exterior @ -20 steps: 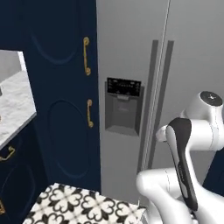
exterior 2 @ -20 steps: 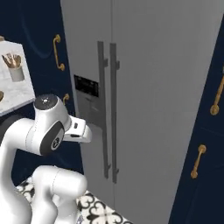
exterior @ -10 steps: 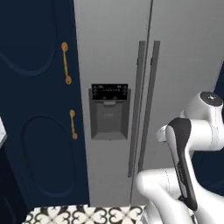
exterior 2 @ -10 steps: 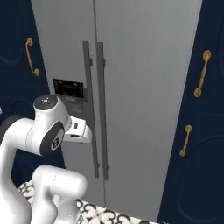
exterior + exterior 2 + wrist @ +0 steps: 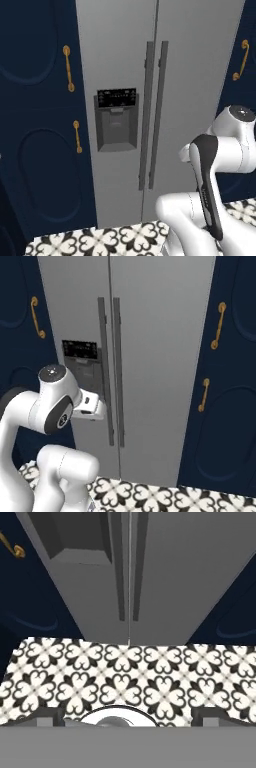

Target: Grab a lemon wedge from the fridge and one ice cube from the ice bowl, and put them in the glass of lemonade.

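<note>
So the tall grey steel two-door fridge (image 5: 165,100) sits dead ahead, both doors shut, seam running straight up and down. Its two dark vertical bar handles (image 5: 110,371) hug that seam, one on each side, long axis upright, stopping well above the floor. The black dispenser panel (image 5: 116,98) is on the left door, left of the handles, with a grey recess under it. Navy cabinets with gold handles (image 5: 218,326) butt right up against the fridge on both sides, so no side gap. Open room is the black-and-white patterned tile floor (image 5: 130,672) in front of the fridge's bottom edge. The claw (image 5: 127,714) points down at those tiles, fingers spread wide, holding nothing.
</note>
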